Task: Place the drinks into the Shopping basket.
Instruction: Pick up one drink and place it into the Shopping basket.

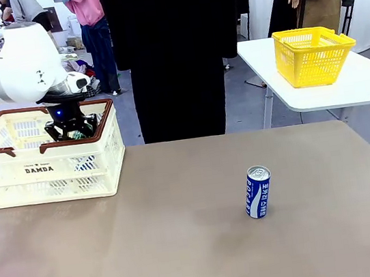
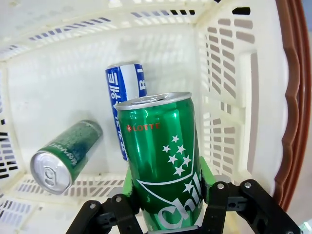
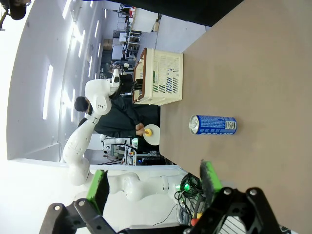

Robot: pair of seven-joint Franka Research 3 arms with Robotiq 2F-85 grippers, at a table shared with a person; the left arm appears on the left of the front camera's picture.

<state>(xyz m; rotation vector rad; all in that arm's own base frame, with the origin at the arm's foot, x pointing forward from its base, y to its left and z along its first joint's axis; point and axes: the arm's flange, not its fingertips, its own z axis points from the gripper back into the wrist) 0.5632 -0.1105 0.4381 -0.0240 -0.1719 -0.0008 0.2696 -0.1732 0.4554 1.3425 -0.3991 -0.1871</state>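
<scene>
The green can (image 2: 163, 161), smooth shiny metal, is pinched upright in my left gripper (image 2: 165, 204) inside the slotted plastic basket (image 1: 44, 168), above two cans lying flat. My right gripper (image 3: 153, 187) has its jaws spread, and one round blue can (image 1: 257, 192) stands on the brown table (image 1: 187, 248).

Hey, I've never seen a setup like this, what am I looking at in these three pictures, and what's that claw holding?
Two white robot arms share a brown table. One picture looks across it; the other two come from cameras on each wrist. The left gripper hangs inside the cream shopping basket, its jaws shut on a green can. Two more cans lie on the basket's floor: a blue one and a green one. The right gripper is open and empty. One blue can stands on the table.
</scene>
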